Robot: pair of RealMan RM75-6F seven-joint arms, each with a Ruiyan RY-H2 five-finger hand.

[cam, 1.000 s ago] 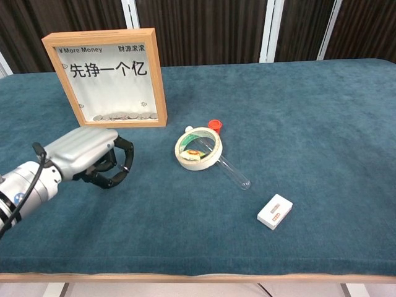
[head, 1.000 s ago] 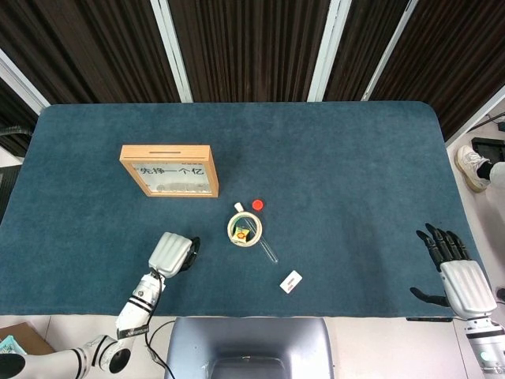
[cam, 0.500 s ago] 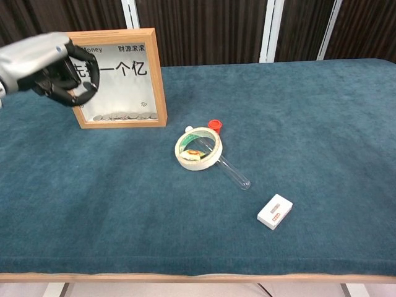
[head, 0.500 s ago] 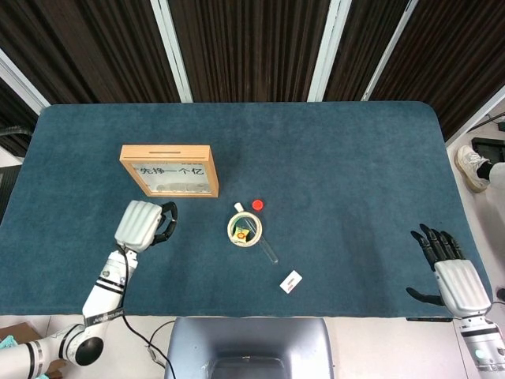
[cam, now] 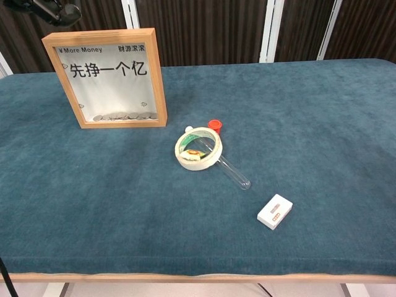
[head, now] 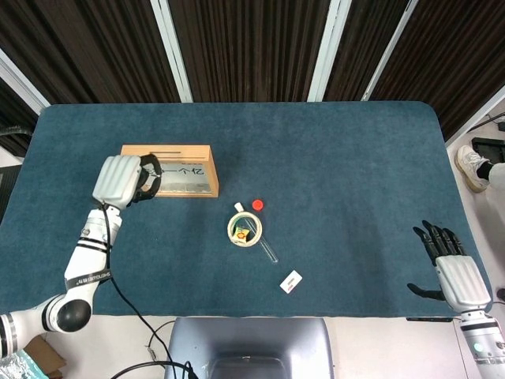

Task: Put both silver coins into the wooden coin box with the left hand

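Overhead, the left hand (head: 122, 178) hangs above the left end of the wooden coin box (head: 183, 170), at about ten o'clock on the blue tabletop (head: 347, 166), its fingers curled inward; whether a silver coin sits between them cannot be told. From the chest camera only its dark fingertips (cam: 52, 10) show, at the top left corner just above the box's upper edge. The box stands upright with a slot along its top, and a thin row of coins (cam: 120, 117) lies along the bottom behind its window. Near the middle, a roll of tape (head: 244, 230) lies with a clear tube (head: 270, 252) running from it toward five o'clock and a small red cap (head: 257, 204) just beside it at one o'clock. A small white box (head: 291, 282) lies nearer the front edge. The right hand (head: 450, 268) rests at four o'clock, fingers spread, holding nothing.
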